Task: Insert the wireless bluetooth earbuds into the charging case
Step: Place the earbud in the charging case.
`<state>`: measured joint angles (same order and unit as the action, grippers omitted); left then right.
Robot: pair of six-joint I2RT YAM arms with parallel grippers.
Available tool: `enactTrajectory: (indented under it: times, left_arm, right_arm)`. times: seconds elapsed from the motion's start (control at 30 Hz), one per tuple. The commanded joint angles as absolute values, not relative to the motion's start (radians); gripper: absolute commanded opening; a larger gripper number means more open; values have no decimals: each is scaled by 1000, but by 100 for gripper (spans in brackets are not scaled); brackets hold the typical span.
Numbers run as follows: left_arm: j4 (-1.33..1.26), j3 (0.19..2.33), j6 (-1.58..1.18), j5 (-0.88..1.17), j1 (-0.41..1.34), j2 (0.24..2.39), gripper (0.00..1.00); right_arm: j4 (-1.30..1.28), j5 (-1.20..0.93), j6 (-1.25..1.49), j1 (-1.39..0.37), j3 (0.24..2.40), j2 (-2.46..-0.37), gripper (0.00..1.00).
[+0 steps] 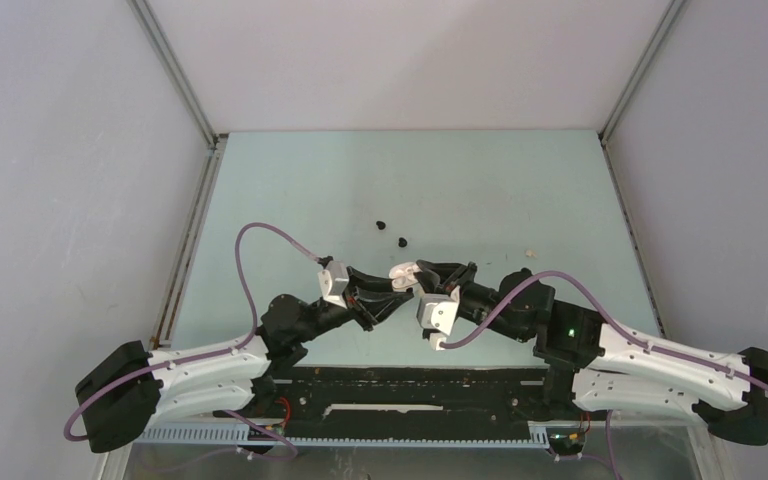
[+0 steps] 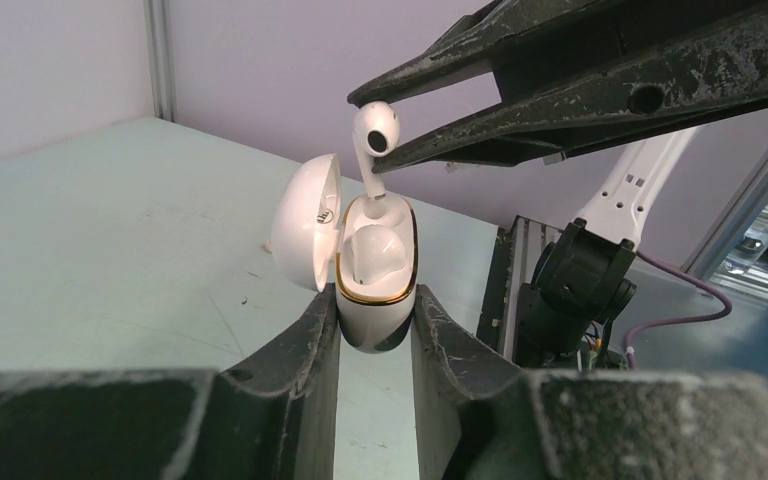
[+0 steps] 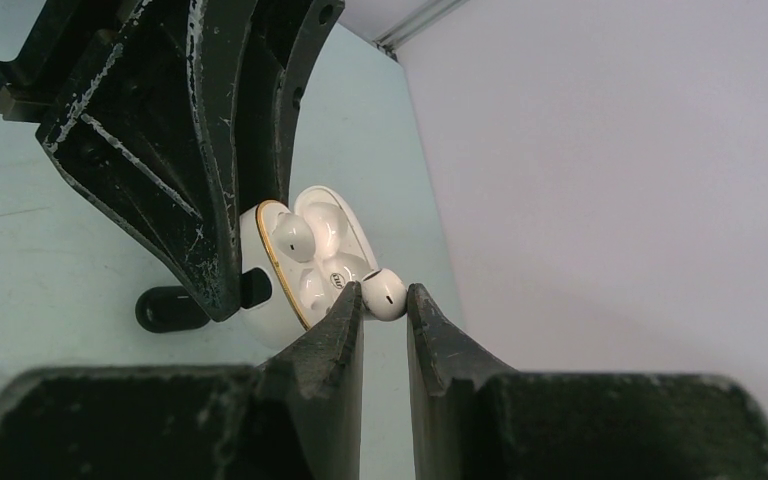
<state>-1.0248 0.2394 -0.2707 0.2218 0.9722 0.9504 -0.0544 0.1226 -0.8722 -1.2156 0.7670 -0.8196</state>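
Left fingers [image 2: 300,350] closed narrow on the white case [image 2: 372,270], lid open. Right fingers [image 3: 335,340] pinch a white earbud [image 2: 376,128] by its head, stem tip at the case's socket. Two black earbuds [image 1: 382,224] lie on the table [image 1: 290,190] beyond.

The white, gold-rimmed case [image 2: 372,322] stands upright with its lid swung open to one side, clamped in the left gripper [image 1: 400,287]. A white earbud [image 2: 375,135] is pinched in the right gripper [image 3: 385,297], its stem pointing down at the mouth of one socket, and a second white bud [image 3: 295,237] sits in the other. A black bud [image 1: 381,224] and its twin [image 1: 403,241] lie near each other farther back, with a tiny pale scrap [image 1: 530,253] well apart to the right.
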Motion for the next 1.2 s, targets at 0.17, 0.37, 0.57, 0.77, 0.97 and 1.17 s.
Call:
enactTrajectory:
  times: [0.17,0.37,0.57,0.77,0.97,1.17]
  left_arm:
    - [-1059,246,-258,232,976,943,0]
    - [-1053,247,-256,223,977,943,0]
    - [-1042,252,-255,217,978,948,0]
    - [-1043,252,-253,213,979,948,0]
    - [-1049,251,-252,217,980,953,0]
    - [-1047,249,-247,215,983,951,0]
  right_arm:
    - [-73,143,-874,-1222,769,-834,0]
    - [-90,138,-874,-1222,769,-832,0]
    - [-98,132,-871,-1222,769,-830,0]
    - [-115,132,-870,-1222,769,-830,0]
    - [-139,119,-867,-1223,769,-836,0]
    - [-116,180,-890,-1232,769,-874,0]
